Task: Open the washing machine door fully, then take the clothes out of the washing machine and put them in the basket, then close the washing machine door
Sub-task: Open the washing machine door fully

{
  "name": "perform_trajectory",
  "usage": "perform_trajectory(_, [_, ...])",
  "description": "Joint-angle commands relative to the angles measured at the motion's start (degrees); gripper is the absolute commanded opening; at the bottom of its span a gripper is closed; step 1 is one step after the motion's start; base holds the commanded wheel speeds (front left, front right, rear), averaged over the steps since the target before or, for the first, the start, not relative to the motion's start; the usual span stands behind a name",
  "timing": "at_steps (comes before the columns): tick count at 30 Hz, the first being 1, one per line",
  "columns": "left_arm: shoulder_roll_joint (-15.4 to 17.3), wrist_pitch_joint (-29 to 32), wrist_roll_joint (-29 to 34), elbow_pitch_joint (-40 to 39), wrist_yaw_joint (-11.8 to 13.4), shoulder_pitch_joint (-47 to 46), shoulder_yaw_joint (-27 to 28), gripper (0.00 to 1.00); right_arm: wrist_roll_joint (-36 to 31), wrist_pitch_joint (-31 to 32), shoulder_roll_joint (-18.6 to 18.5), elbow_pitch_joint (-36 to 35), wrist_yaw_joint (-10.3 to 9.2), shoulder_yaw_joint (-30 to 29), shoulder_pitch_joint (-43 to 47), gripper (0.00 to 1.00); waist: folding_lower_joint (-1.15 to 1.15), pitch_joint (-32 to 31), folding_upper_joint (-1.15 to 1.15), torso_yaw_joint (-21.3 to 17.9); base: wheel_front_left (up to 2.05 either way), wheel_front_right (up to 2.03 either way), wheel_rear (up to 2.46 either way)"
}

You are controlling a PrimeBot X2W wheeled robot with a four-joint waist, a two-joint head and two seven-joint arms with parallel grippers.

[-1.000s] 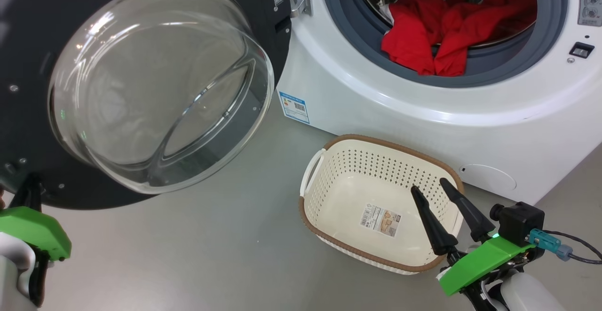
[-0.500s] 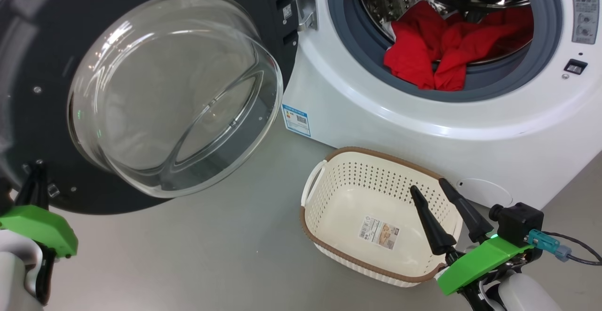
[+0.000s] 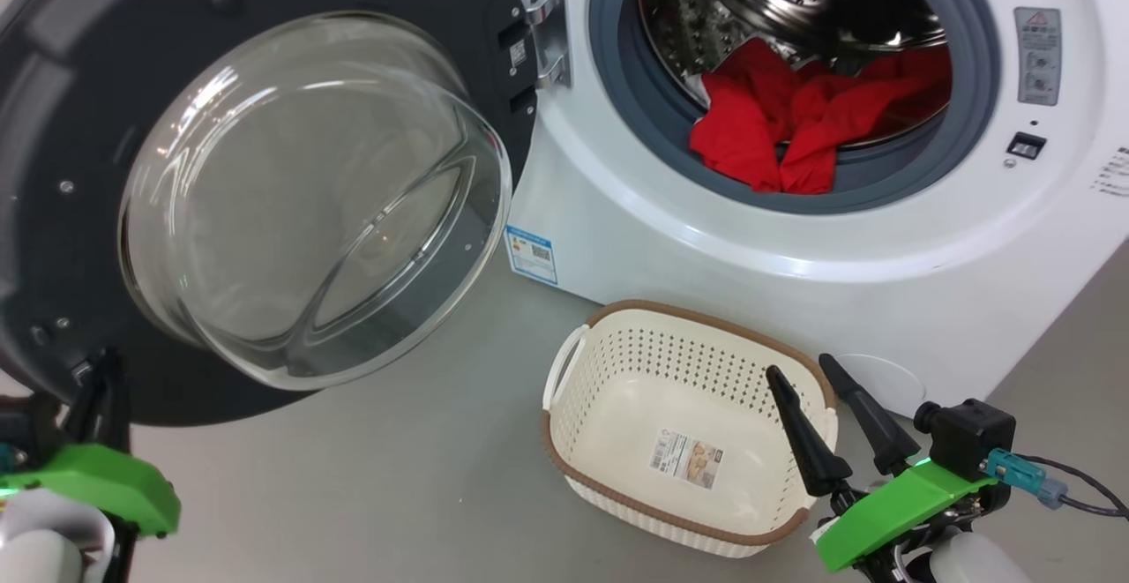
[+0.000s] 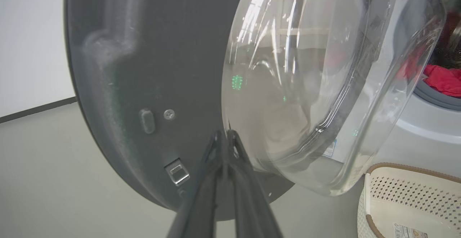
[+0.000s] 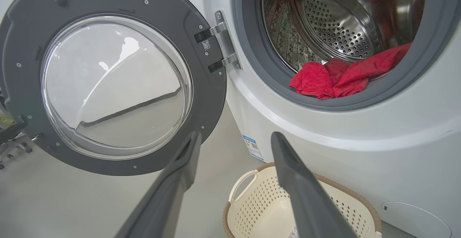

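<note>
**Door-opening step: door swung wide, laundry untouched.**

In the head view the washing machine door [image 3: 79, 124] stands at 9 to 10 o'clock, swung out on its hinge [image 3: 549, 27], with its inner face and glass bowl [image 3: 309, 195] toward the camera. The left gripper [image 3: 97, 380], at 8 o'clock, has its fingers pressed together with nothing between them. Its tips are at the door's lower rim beside the bowl; contact cannot be confirmed. The right gripper [image 3: 798, 367], at 5 o'clock, is spread wide and empty over the basket [image 3: 706, 314], which sits on the floor [image 3: 397, 477] just before the washing machine [image 3: 750, 257]. The clothes [image 3: 794, 124] lie in the drum mouth at 1 o'clock, draped over the grey seal [image 3: 882, 195]. Recommended: push on the dark rim, not the glass, following the hinge arc until the door stops.
</note>
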Motion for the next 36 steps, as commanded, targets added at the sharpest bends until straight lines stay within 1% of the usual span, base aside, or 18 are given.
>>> perform_trajectory(1, [2.53,-0.78,-0.39,-2.75,1.02,0.31,2.19,1.00,0.27,-0.69,0.08,-1.64,0.09,0.91,-0.02,1.00,0.00,-0.95,0.00,-0.80,0.00,0.00,0.00])
perform_trajectory(12, [1.07,0.61,-1.33,-16.56,4.18,8.56,1.69,1.00,-0.13,-0.69,-0.24,-1.49,0.09,1.02,0.63,1.00,0.00,-2.53,0.00,-3.27,0.00,0.00,0.00])
perform_trajectory(23, [-0.73,1.46,-2.07,-27.44,7.55,14.48,1.33,1.00,-0.53,-0.69,-0.44,-1.76,0.09,1.19,0.75,1.00,0.00,-3.22,0.00,-8.39,0.00,0.00,0.00])
perform_trajectory(29, [-1.69,2.13,-2.14,-30.68,8.82,16.20,0.64,1.00,-0.62,-0.69,-0.63,-1.78,0.09,0.99,0.87,1.00,0.00,-3.30,0.00,-11.31,0.00,0.00,0.00])
perform_trajectory(31, [-2.05,2.23,-1.99,-31.85,9.46,16.91,0.30,1.00,-0.69,-0.69,-0.75,-1.88,0.09,0.91,0.77,1.00,0.00,-3.20,0.00,-13.20,0.00,0.00,0.00])
perform_trajectory(32, [-2.05,2.23,-1.99,-31.85,9.46,16.91,0.30,1.00,-0.69,-0.69,-0.75,-1.88,0.09,0.91,0.77,1.00,0.00,-3.20,0.00,-13.20,0.00,0.00,0.00])
perform_trajectory(36, [-2.89,1.78,-2.11,-32.44,10.07,17.70,-0.07,1.00,-1.16,-0.69,-1.18,-1.88,0.09,0.64,0.36,1.00,0.00,-3.18,0.00,-16.48,0.00,0.00,0.00])
